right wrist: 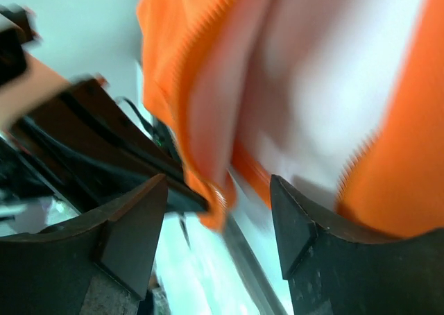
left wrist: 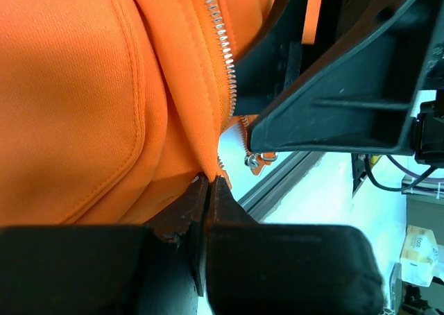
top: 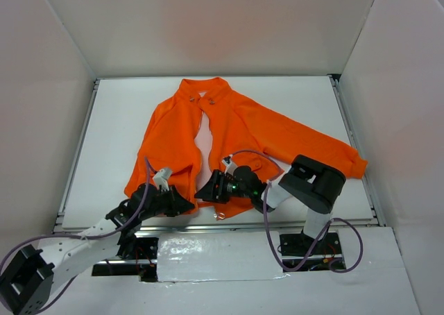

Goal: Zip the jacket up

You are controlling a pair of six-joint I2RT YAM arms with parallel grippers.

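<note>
L gripper (left wrist: 209, 183) fingers sit nearest the lens: clenched, pinching jacket (top: 236, 131) hem edge right at the tips, by the zip's bottom end. Jacket lies flat on white table (top: 118, 121), ahead of both grippers, collar at far end, front parted w/ pale lining showing. R gripper (right wrist: 218, 190) released, jaws apart, orange hem corner btwn them; view blurred, contact unclear. Silver zipper teeth (left wrist: 223, 51) run up and away from L tips. Small silver zip pull (left wrist: 254, 161) just right of L tips.
</note>
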